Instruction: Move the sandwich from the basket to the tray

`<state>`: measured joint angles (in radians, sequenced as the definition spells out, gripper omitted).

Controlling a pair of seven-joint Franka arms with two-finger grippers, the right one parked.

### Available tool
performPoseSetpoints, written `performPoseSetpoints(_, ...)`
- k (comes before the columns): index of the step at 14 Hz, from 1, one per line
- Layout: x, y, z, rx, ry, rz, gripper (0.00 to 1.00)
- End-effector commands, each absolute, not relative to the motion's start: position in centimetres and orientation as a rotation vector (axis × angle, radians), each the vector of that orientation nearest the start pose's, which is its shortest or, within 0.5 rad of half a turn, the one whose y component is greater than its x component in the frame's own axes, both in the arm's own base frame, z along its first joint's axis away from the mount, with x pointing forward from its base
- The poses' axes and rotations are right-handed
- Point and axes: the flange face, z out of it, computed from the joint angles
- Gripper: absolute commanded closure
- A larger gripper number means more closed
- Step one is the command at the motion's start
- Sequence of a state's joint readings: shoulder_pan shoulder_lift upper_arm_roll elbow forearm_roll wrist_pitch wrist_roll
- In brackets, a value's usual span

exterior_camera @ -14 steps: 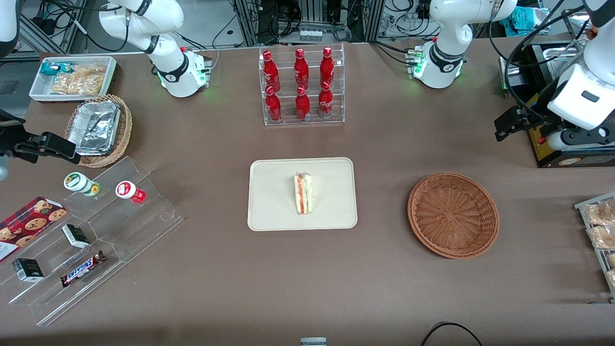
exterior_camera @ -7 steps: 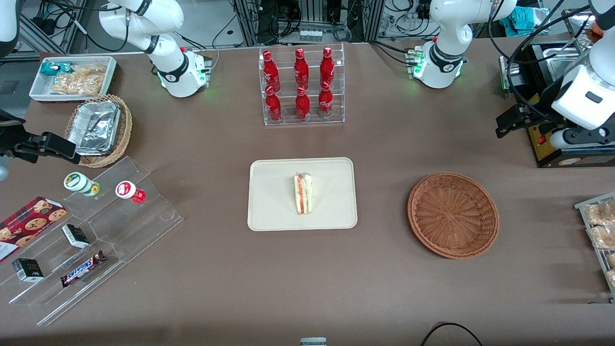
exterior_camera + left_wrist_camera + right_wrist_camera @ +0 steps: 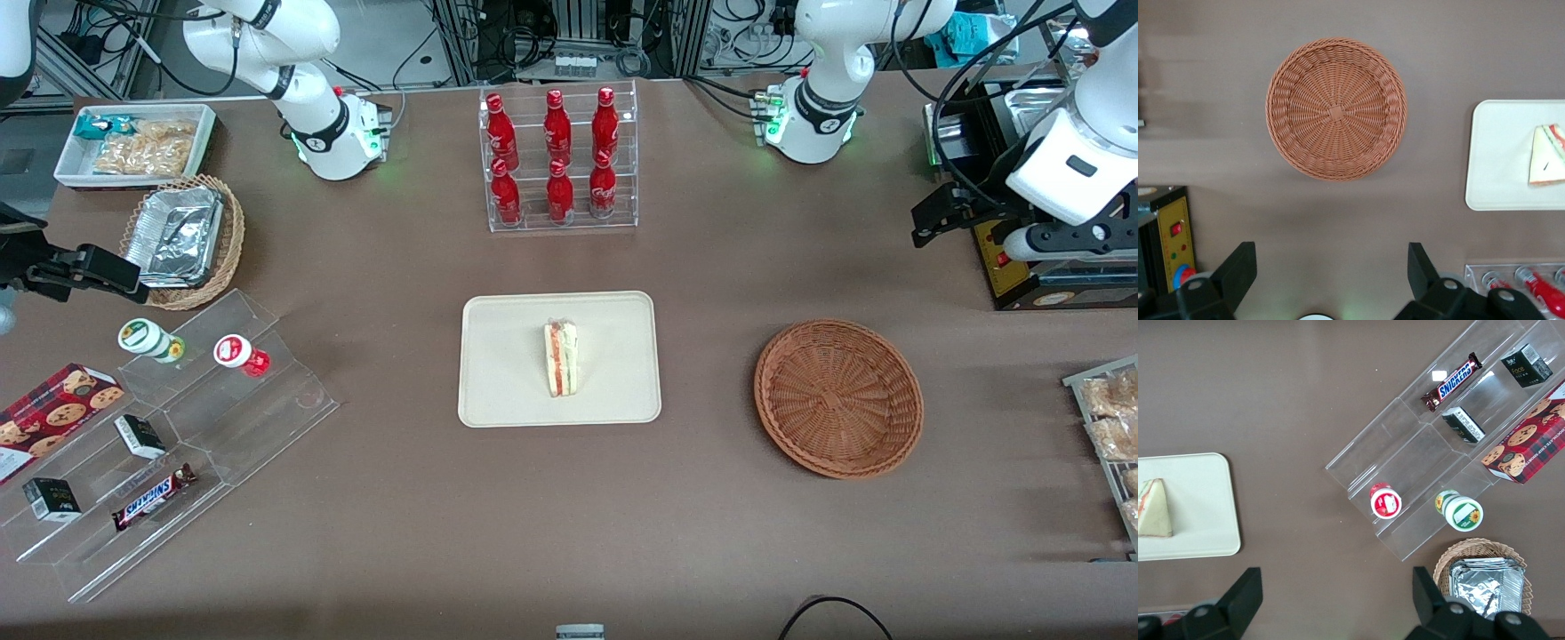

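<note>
You are looking at the sandwich (image 3: 561,358) lying on the tray (image 3: 507,391), near the tray's middle, resting on its side with the red and green filling layers facing up. In the left wrist view the same sandwich (image 3: 1547,155) is sitting on the tray (image 3: 1498,167) well apart from the basket (image 3: 1336,109). The basket (image 3: 838,398) is holding nothing; it is sitting on the brown table (image 3: 569,516) toward the working arm's end, apart from the tray.

Your gripper (image 3: 933,216) is hanging above the table toward the working arm's end, farther from the front camera than the basket and well apart from the sandwich. Its 2 fingers (image 3: 1238,270) are standing spread wide in the left wrist view, with nothing between them and the basket showing past their tips.

Farther from the front camera than the tray, a clear rack (image 3: 560,160) is holding 6 red bottles (image 3: 557,124). Toward the parked arm's end, a clear stepped stand (image 3: 178,436) is carrying 2 small cups, 2 dark boxes and a Snickers bar (image 3: 151,498), with a cookie box (image 3: 53,413) just beside it. A tan wicker basket of foil containers (image 3: 182,236) is sitting near a white bin of snacks (image 3: 133,142).
</note>
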<state>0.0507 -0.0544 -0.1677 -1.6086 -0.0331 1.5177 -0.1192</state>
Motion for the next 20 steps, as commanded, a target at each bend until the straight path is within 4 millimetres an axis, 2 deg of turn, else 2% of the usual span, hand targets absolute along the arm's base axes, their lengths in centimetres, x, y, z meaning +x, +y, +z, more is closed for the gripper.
performPoseSetpoints(1,52.2,-6.4,63.4,-3.161,0.044,0.034,0.00)
performPoseSetpoints(4,52.9,-6.3,64.0,-3.163,0.035,0.024,0.00)
performPoseSetpoints(10,53.0,-5.9,64.1,-3.161,0.028,0.019,0.00)
performPoseSetpoints(14,53.1,-4.9,63.9,-3.075,0.015,0.013,0.00)
performPoseSetpoints(20,53.0,-5.0,63.9,-3.084,-0.032,0.013,0.00)
